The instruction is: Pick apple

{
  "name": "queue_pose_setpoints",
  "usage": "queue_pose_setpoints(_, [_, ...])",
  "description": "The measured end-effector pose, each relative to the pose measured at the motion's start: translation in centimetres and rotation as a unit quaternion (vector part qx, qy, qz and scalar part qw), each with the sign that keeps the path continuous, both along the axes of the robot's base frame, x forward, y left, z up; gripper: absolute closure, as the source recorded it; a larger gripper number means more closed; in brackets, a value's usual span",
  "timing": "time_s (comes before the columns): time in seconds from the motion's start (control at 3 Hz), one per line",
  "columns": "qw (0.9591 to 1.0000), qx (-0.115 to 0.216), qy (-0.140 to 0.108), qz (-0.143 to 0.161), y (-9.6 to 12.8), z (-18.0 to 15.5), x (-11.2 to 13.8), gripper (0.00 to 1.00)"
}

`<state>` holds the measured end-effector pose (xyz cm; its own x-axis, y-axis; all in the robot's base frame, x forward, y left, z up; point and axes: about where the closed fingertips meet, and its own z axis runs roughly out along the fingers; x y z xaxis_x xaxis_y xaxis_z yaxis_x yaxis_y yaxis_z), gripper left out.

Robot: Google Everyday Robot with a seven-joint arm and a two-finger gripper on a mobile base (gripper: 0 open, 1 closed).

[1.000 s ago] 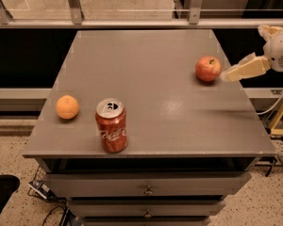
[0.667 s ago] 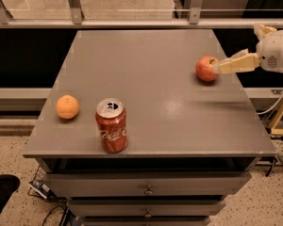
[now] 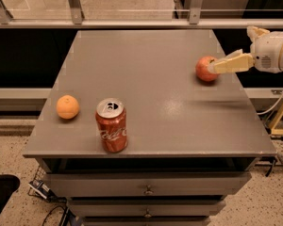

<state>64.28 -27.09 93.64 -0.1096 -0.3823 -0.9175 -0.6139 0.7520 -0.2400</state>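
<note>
Red apple (image 3: 203, 69) by right edge of table (image 3: 151, 74), end effector (image 3: 213, 68) at its right side, gripper open

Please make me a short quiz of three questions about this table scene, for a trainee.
1. True or false: the can stands upright on the table.
2. Fill in: in the picture, the orange lies ___ of the can.
3. The tool, over the table's right part in the picture, is closest to: A orange, B can, C apple.
Key: 1 true; 2 left; 3 C.
</note>
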Motion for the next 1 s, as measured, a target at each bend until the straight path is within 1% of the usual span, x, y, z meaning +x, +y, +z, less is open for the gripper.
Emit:
queue_pose_setpoints(0.33, [0.9989,0.044,0.012,0.011,1.2,-2.2,0.8,0.00])
queue_pose_setpoints(0.67, [0.9957,0.089,0.012,0.023,2.1,-4.3,1.5,0.00])
queue_pose_setpoints(1.0, [0.9928,0.115,0.005,0.034,2.9,-5.8,1.9,0.00])
